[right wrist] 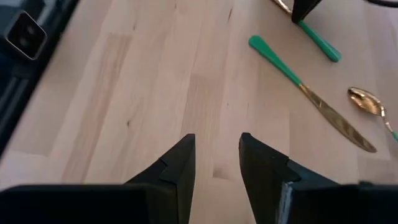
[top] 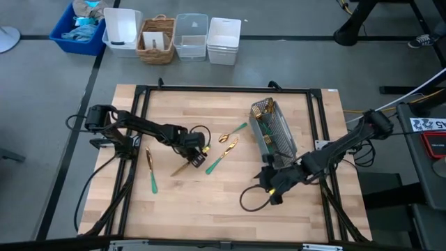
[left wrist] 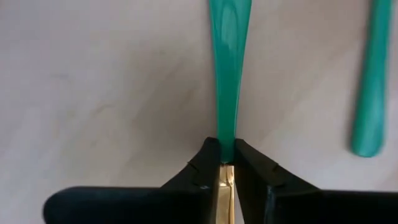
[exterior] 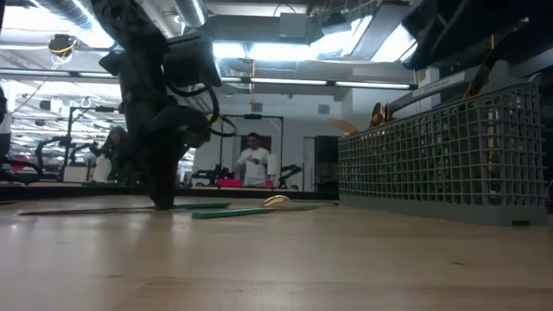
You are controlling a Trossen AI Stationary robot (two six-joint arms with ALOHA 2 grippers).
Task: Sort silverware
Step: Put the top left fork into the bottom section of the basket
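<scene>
My left gripper [top: 197, 157] stands near the table's middle, pointing down, shut on a piece of silverware [top: 183, 167] that has a long gold head and a teal handle [left wrist: 227, 68]. Three more pieces lie loose on the wood. A knife [top: 150, 169] is to the left. A second teal-handled piece [top: 220, 159] [right wrist: 298, 78] and a spoon [top: 230, 134] [right wrist: 365, 99] lie to the right. The grey mesh caddy [top: 274, 132] holds several gold-headed pieces upright. My right gripper [top: 274, 189] [right wrist: 216, 149] hovers open over bare wood near the caddy's near end. My left gripper pinches the piece between its two fingertips where the teal handle meets the gold head [left wrist: 225, 155]. The fingers come steeply from above and lie across the piece. In the low view the piece [exterior: 104, 208] lies flat along the table on both sides of the fingers.
A black frame [top: 223, 89] borders the wooden top. Several bins and a basket [top: 157, 40] stand on the floor beyond the far edge. Bare wood lies along the near edge [top: 209, 209]. A person [exterior: 253, 161] stands far back in the room.
</scene>
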